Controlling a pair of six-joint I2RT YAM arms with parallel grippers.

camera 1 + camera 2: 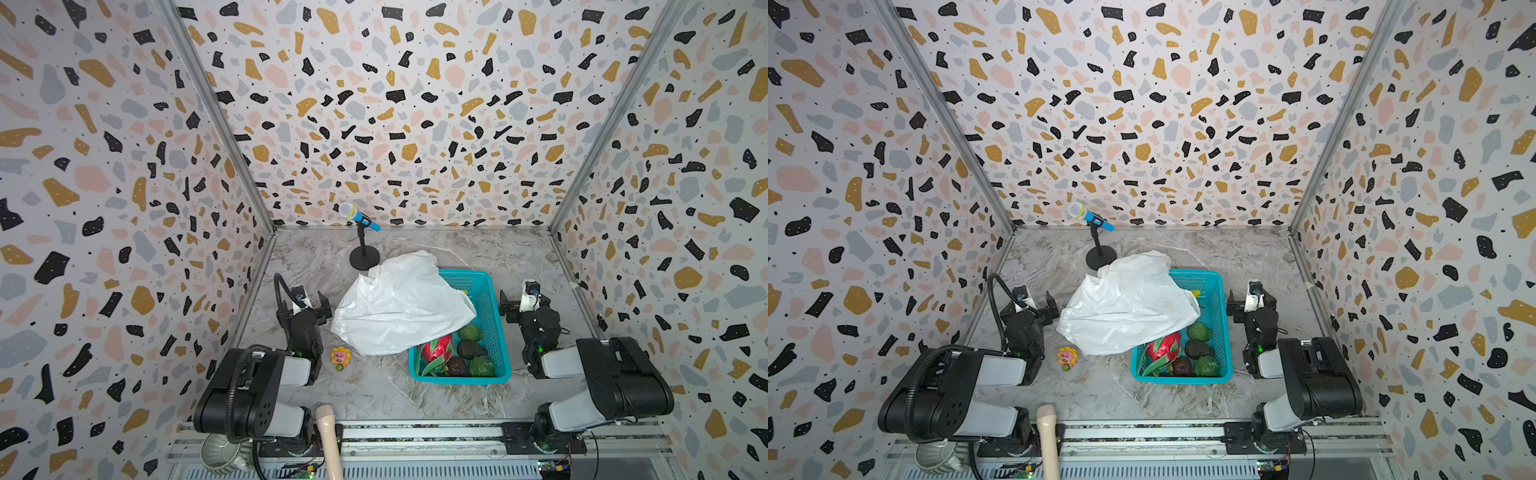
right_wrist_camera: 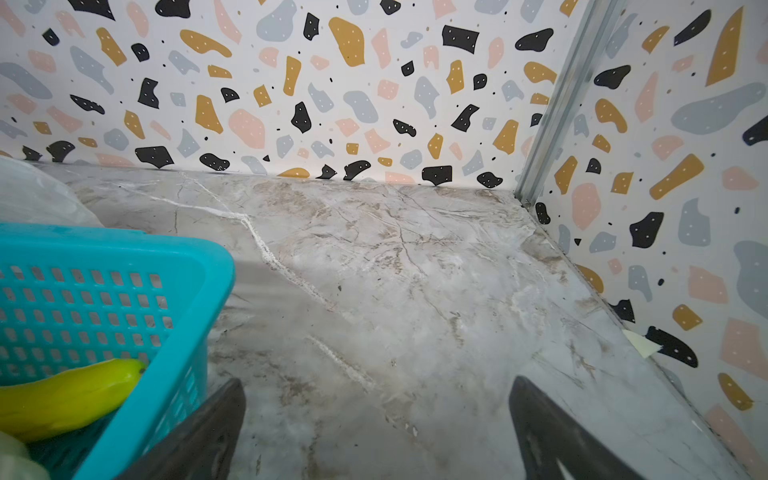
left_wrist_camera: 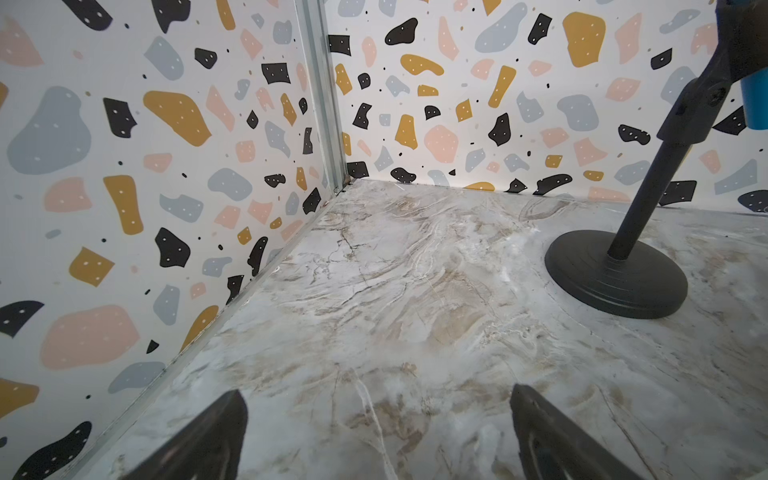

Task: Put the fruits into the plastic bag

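top views: nothing bagged; your colourful toy fruits (image 1: pixel 471 350) sit in the teal mesh basket (image 1: pixel 500 332), crinkly white plastic bag (image 1: pixel 399 307) draped across it; left claw (image 1: pixel 326 307) and right claw (image 1: pixel 503 306) wide, empty.

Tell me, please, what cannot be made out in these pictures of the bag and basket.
- Plastic bag, both top views: its mouth and handles, lost in its own folds.
- Basket, top views: much of the far part, covered by the bag.
- Banana, right wrist view: cut off by the picture's edge.
- Dragon fruit, top views: far end under the bag.
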